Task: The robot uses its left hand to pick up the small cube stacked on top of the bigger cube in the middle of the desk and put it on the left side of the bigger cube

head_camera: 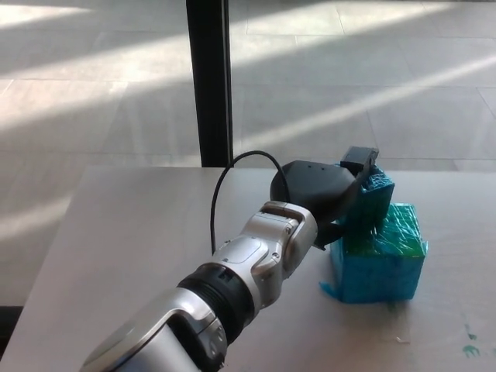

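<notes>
**Risk of dragging the lower cube while lifting the upper one**

The main hazard, as I judge it, is that the black three-fingered left hand (329, 198) pulls sideways or lifts unevenly. The small teal cube wrapped in crinkled plastic film (377, 200) could then slip out, or the bigger teal film-wrapped cube (381, 260) beneath it could be shoved towards the right edge of the pale grey table (124, 232). The wrinkled, loose-looking film on both cubes might also snag, so that the lower one tips or follows the upper one.

The small cube sits on the bigger one, towards its far-left part, at the right half of the table and nearer the far edge than the near one. The left hand is pressed against the small cube's left and top faces, one finger reaching over its top; it appears clenched around the cube, though the contact side is hidden. The right hand does not show.
</notes>
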Robot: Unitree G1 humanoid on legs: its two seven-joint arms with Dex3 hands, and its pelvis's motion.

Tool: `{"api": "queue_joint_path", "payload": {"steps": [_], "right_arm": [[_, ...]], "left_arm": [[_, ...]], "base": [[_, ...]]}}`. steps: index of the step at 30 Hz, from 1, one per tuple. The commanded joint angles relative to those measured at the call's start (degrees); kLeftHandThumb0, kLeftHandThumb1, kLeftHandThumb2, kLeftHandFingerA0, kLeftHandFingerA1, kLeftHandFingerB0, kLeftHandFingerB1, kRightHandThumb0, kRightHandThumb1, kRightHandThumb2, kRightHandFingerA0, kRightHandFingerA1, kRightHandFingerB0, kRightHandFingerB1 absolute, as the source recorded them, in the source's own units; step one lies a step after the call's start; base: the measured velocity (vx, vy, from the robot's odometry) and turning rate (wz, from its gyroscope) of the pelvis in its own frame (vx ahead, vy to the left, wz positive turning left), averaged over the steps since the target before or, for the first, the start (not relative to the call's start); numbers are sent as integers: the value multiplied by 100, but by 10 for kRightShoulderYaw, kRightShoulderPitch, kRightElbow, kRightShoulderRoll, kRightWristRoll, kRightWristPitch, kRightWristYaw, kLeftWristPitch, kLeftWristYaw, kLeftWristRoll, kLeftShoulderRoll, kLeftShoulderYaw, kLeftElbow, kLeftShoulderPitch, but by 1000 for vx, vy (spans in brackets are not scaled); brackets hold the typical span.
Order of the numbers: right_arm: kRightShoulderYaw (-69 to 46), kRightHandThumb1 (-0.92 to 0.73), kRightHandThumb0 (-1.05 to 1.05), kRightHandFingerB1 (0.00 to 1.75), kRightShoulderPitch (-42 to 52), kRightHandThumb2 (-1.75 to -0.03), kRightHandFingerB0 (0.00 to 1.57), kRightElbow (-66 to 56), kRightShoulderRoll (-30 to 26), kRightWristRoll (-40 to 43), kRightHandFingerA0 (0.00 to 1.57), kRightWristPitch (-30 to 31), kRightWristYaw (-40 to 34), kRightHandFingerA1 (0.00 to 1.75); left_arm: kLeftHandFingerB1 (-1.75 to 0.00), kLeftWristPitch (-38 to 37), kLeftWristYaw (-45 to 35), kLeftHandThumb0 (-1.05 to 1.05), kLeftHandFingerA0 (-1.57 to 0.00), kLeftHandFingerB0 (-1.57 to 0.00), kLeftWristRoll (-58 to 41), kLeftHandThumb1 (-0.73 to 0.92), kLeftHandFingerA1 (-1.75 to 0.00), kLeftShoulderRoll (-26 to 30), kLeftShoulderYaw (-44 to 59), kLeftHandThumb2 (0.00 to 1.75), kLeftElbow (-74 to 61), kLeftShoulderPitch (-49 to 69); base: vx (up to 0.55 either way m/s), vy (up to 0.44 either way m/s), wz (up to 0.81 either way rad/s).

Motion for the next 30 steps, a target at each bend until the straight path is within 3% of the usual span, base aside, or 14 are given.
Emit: {"api": "queue_joint_path", "payload": {"steps": [1, 2, 4, 5, 6, 9, 10, 11, 14, 20, 23, 26, 27, 30], "right_arm": [[0, -72, -31, 42, -3, -64, 66, 11, -4, -4, 68, 10, -7, 64], [0, -71, -31, 43, -7, -63, 66, 19, -4, -4, 69, 4, -8, 64], [-1, -69, -32, 44, -18, -63, 66, 40, -5, -1, 68, -11, -1, 67], [-2, -69, -31, 45, -26, -65, 65, 47, -5, 1, 67, -13, 1, 68], [-2, -69, -31, 44, -30, -64, 66, 53, -5, 1, 68, -14, 1, 67], [0, -70, -30, 44, -35, -63, 64, 58, -5, -2, 69, -14, -3, 67], [2, -71, -33, 43, -37, -62, 64, 64, -6, -5, 64, -18, -3, 61], [1, -70, -33, 43, -36, -62, 62, 63, -6, -3, 66, -21, -1, 61], [2, -72, -30, 43, -25, -63, 65, 43, -6, -7, 67, -12, -11, 59], [2, -72, -31, 45, -33, -65, 62, 65, -6, -3, 68, -28, -1, 68], [2, -74, -32, 44, -27, -64, 62, 55, -4, -4, 70, -18, -7, 67], [1, -72, -31, 44, -29, -64, 62, 65, -2, -2, 70, -26, -6, 67], [2, -71, -31, 44, -31, -63, 61, 68, -3, -4, 70, -29, -7, 68], [3, -71, -31, 44, -30, -63, 62, 70, -2, -5, 72, -33, -9, 67]], "left_arm": [[-142, -48, 3, -19, -78, -68, -2, 69, -165, -6, 1, 78, 13, 25], [-161, -49, 10, -16, -80, -64, -6, 64, -175, -6, 7, 83, 12, 33], [-146, -38, 4, -16, -92, -63, -4, 72, -174, -5, 9, 75, 15, 35], [-145, -45, 7, -18, -73, -63, -5, 73, -170, -1, 13, 74, 16, 35], [-126, -49, 10, -19, -77, -68, -4, 78, -158, 1, 14, 73, 18, 34], [-146, -70, 33, -15, -75, -65, 10, 73, -171, 13, 7, 76, 19, 33], [-122, -72, 29, -15, -73, -68, 7, 76, -151, 17, 10, 73, 16, 30], [-147, -75, 30, -13, -73, -62, 9, 70, -168, 23, 9, 80, 12, 25], [-164, -117, 60, -18, -76, -54, 19, 73, -175, 54, 4, 77, 2, 12], [-164, -145, 80, -22, -81, -60, 13, 70, -175, 72, 15, 77, 13, 1], [-133, -149, 87, -22, -84, -66, 20, 74, -165, 84, 13, 72, 7, -1], [-142, -147, 83, -24, -83, -68, 17, 74, -169, 87, 18, 72, -1, 1], [-137, -150, 87, -20, -98, -67, 12, 69, -172, 86, 24, 77, -2, 2], [-132, -148, 102, -20, -89, -71, 4, 70, -164, 82, 40, 78, -10, 3]], "base": [[0, 0, 0], [0, 0, 0], [0, 0, 0], [0, 0, 0], [0, 0, 0], [0, 0, 0], [0, 0, 0], [0, 0, 0], [0, 0, 0], [0, 0, 0], [0, 0, 0], [0, 0, 0], [0, 0, 0], [0, 0, 0]]}}
